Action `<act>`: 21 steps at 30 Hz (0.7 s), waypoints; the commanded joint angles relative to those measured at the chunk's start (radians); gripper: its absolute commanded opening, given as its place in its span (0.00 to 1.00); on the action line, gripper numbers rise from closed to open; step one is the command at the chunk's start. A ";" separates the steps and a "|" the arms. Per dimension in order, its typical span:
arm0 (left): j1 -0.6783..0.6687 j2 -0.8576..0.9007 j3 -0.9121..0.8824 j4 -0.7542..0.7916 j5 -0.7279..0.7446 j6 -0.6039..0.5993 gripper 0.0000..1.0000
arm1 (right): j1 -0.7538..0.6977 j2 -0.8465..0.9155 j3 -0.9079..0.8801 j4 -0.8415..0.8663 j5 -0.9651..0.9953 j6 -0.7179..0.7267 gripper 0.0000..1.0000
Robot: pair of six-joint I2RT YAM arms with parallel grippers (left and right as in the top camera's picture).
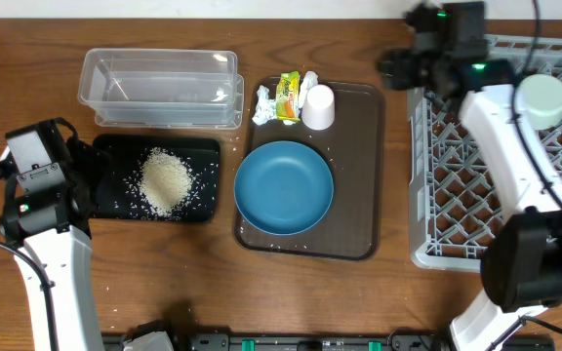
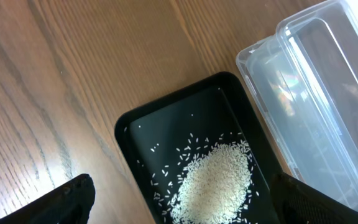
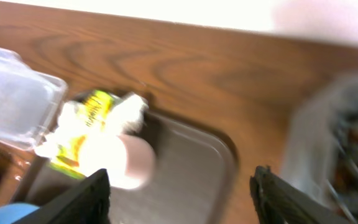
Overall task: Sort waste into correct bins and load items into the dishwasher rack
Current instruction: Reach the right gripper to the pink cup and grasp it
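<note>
Left gripper (image 2: 191, 202) spread wide and empty over the matte black tray (image 2: 135, 143); right gripper (image 3: 188, 199) splayed too, holding nothing.
White rice grains (image 2: 213, 183) heap loosely in that tray at the table's nine o'clock, with the glossy clear tub (image 1: 160, 88) just beyond at eleven. The smooth round blue bowl (image 1: 283, 187) fills the brown tray (image 1: 354, 175) at its six, with the white cup (image 1: 318, 107), crinkled wrapper (image 1: 288, 96) and crumpled tissue (image 1: 261, 102) toward its eleven; the grey lattice rack (image 1: 457, 185) lies at three.

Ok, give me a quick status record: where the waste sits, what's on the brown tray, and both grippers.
rice: heaped in black tray
clear tub: looks empty
brown tray: blue bowl, white cup, wrapper, tissue
rack: one pale bowl at far side
left gripper: open, over the black tray
right gripper: open, empty, facing the cup
</note>
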 commanded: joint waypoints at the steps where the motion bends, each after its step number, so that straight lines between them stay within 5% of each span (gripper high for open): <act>1: 0.005 0.005 0.016 -0.004 -0.005 -0.010 0.92 | 0.088 -0.005 0.002 0.069 0.082 0.016 0.78; 6: 0.005 0.006 0.016 -0.004 -0.005 -0.010 0.91 | 0.195 0.073 0.002 0.169 0.093 0.015 0.92; 21: 0.005 0.006 0.016 -0.004 -0.005 -0.009 0.92 | 0.307 0.233 0.002 0.156 0.398 0.048 0.95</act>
